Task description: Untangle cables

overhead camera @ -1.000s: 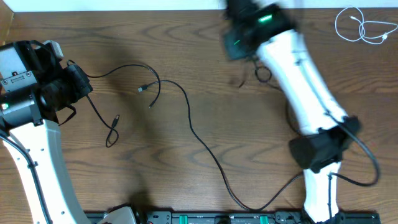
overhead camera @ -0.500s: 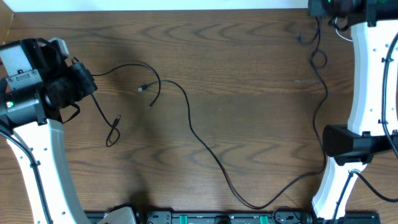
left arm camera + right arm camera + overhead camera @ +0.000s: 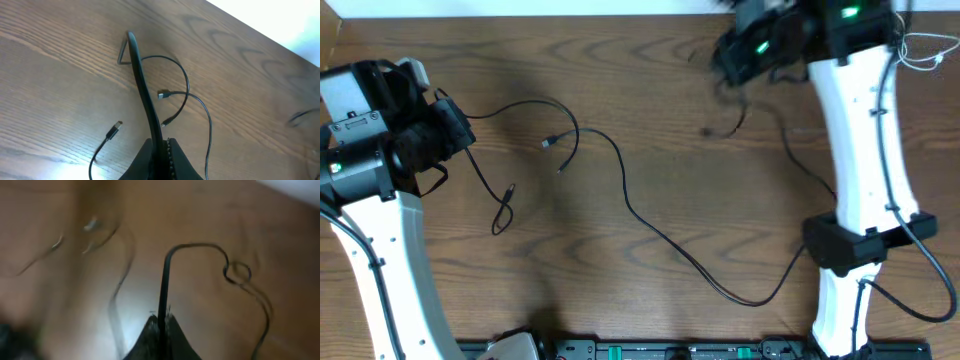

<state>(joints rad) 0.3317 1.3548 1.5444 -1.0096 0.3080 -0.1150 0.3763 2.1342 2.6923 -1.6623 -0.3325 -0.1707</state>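
Open tabletop [image 3: 740, 210] at centre right and along the far edge at centre; passable from above. Left half obstructed: black cables [image 3: 660, 237] looped, with loose plug ends, near left arm [image 3: 385, 260]; one run crossing diagonally toward front right. Right side blocked by right arm [image 3: 860, 130], with cable strung beside it. White cable [image 3: 932, 40] bundled at far right corner, partly behind that arm.

Black cables [image 3: 624, 185] on a brown, wavy-grained table [image 3: 570, 295] (plus one white cable [image 3: 928, 40]).
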